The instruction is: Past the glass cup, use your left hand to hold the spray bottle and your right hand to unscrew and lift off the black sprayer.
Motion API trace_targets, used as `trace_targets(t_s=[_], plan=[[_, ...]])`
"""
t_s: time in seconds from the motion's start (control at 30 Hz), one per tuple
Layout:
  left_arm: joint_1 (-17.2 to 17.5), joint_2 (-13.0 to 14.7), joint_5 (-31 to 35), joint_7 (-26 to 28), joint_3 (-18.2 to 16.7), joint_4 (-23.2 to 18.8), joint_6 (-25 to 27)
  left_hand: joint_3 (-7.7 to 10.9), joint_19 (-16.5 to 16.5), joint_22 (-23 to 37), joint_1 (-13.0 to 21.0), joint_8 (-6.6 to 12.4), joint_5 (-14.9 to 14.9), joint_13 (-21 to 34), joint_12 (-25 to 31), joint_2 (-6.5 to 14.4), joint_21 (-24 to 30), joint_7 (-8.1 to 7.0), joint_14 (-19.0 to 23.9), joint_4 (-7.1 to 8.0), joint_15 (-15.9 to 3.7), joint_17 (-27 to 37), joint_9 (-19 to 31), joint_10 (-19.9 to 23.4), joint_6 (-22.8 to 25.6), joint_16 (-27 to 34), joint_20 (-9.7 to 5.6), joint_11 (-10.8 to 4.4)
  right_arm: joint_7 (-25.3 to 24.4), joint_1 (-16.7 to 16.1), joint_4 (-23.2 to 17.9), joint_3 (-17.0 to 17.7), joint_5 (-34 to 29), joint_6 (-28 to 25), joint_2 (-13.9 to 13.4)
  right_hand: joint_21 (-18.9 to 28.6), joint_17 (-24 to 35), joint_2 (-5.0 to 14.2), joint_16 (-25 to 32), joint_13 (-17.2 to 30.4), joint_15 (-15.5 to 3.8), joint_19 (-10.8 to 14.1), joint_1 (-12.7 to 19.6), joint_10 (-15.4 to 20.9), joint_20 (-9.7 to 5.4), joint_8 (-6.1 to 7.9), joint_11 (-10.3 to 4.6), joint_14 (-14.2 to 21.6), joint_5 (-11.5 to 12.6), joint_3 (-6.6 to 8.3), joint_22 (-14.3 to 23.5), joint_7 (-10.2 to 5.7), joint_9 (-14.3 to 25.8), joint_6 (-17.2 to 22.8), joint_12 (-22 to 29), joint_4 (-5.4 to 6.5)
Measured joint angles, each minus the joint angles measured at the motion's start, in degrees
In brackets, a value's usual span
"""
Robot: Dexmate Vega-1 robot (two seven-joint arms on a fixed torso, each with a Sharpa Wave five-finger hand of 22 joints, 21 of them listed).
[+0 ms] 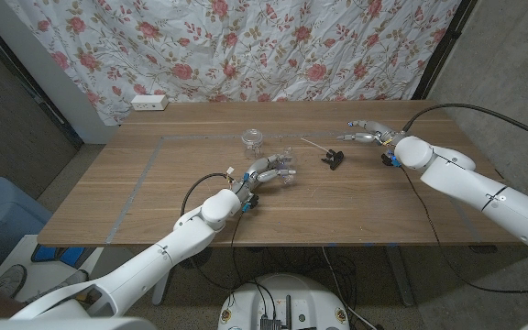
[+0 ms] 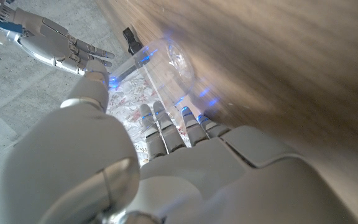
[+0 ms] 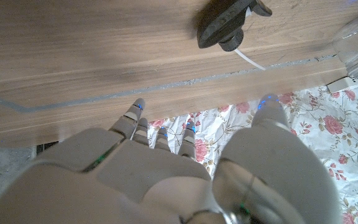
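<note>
My left robot hand holds the spray bottle | black sprayer off, on tabletop | right robot hand wide, empty | keep bottle steady

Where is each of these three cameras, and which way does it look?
Head view: on the robot's head, looking down at the table; both arms show, the left hand holding the spray bottle.
Left wrist view: along the left hand at the bottle.
Right wrist view: along the right hand at the table.
Shared: all show the black sprayer lying on the table.
</note>
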Motion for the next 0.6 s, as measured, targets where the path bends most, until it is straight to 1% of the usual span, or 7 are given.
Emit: trace_targets(t_s=[0.13,0.27,0.3,0.37,0.47,0.5,0.6], plan=[[-0.04,0.26,-0.6,-1.19,0.03,-0.23,0.44,0.01,-0.38,0.08,-0.78,-1.72,0.0,-0.42,0.0,-0.28,0.05,-0.46,-1.34,-0.01,0.03,0.0,0.0,-1.98,-0.45,0.0,-0.2,0.63,-0.21,-0.47,-0.21,0.29,0.14,0.03,-0.04,0.0,0.0,0.0,0.0,0.0,0.0,0.0,0.0,0.0,0.0,0.0,0.0,0.0,0.0,0.0,0.0,0.0,0.0,0.0,0.0,0.0],[-0.05,0.48,-0.89,-1.73,0.04,-0.48,0.71,-0.33,-1.09,0.07,-1.64,-3.94,0.0,-0.69,0.0,-0.47,0.34,-1.59,-2.95,0.0,0.07,0.0,0.0,-4.42,-0.8,0.0,-0.1,0.91,-0.42,-0.71,-0.29,0.41,0.23,0.1,-0.04,0.0,0.0,0.0,0.0,0.0,0.31,0.0,0.0,0.0,0.0,0.0,0.0,0.31,0.0,0.0,0.0,-0.32,0.01,0.32,0.0,0.0],[-0.05,0.58,-0.89,-1.73,0.04,-0.61,0.71,-0.39,-1.31,0.06,-1.88,-4.51,0.0,-0.7,0.0,-0.7,0.34,-1.52,-3.45,0.06,0.15,0.0,0.0,-5.01,-1.13,0.0,-0.29,0.95,-0.5,-0.71,-0.29,0.41,0.25,0.15,-0.04,0.0,0.0,0.0,0.0,0.0,0.31,0.0,0.0,0.0,0.0,0.0,0.0,0.31,0.0,0.0,0.0,-0.28,0.01,0.37,0.0,0.0],[-0.04,0.68,-0.89,-1.73,0.05,-0.74,0.71,-0.39,-1.69,0.06,-2.2,-5.49,0.01,-0.69,0.0,-1.01,0.34,-1.01,-4.31,0.07,0.12,0.0,0.0,-6.04,-2.11,0.0,-0.18,1.12,-0.55,-0.71,-0.29,0.41,0.26,0.18,-0.04,0.0,0.0,0.0,0.0,0.0,0.31,0.0,0.0,0.0,0.0,0.0,0.0,0.31,0.0,0.0,0.0,0.01,0.0,0.65,0.0,0.0],[-0.04,0.91,-1.27,-2.58,0.07,-0.99,1.31,-0.62,-2.43,0.06,-2.68,-6.98,0.02,-0.95,0.0,-1.54,0.34,-0.77,-5.9,-0.03,0.15,0.0,0.0,-7.97,-3.59,0.0,-0.21,1.42,-0.62,-0.91,-0.35,0.46,0.29,0.23,-0.06,0.0,0.0,0.0,0.0,0.0,0.31,0.0,0.0,0.0,0.0,0.0,0.0,0.31,0.0,0.0,0.0,-0.01,0.01,0.63,0.0,0.0],[-0.05,1.0,-1.36,-2.76,0.08,-1.1,1.45,-0.69,-2.62,0.06,-2.64,-7.51,0.02,-0.96,0.0,-1.73,0.33,-0.38,-6.39,-0.08,0.23,0.0,0.01,-8.61,-3.99,0.0,-0.2,1.51,-0.7,-0.94,-0.37,0.49,0.29,0.26,-0.06,0.0,-0.11,0.0,0.0,0.0,0.31,0.0,0.0,0.0,0.0,0.0,0.0,0.31,0.0,0.0,0.0,-0.01,0.01,0.63,0.0,0.0],[-0.06,1.26,-1.51,-3.09,0.1,-1.39,1.77,-0.69,-2.84,0.03,-2.27,-8.4,0.02,-0.96,0.0,-2.69,0.33,-0.01,-7.32,-0.08,0.38,-0.01,0.0,-9.69,-5.18,0.0,-0.41,1.78,-0.82,-1.03,-0.4,0.54,0.32,0.31,-0.07,0.0,-0.27,0.0,0.0,0.0,0.31,0.0,0.0,0.0,0.0,0.0,0.0,0.31,0.0,0.0,0.0,-0.01,0.01,0.63,0.0,0.0]])
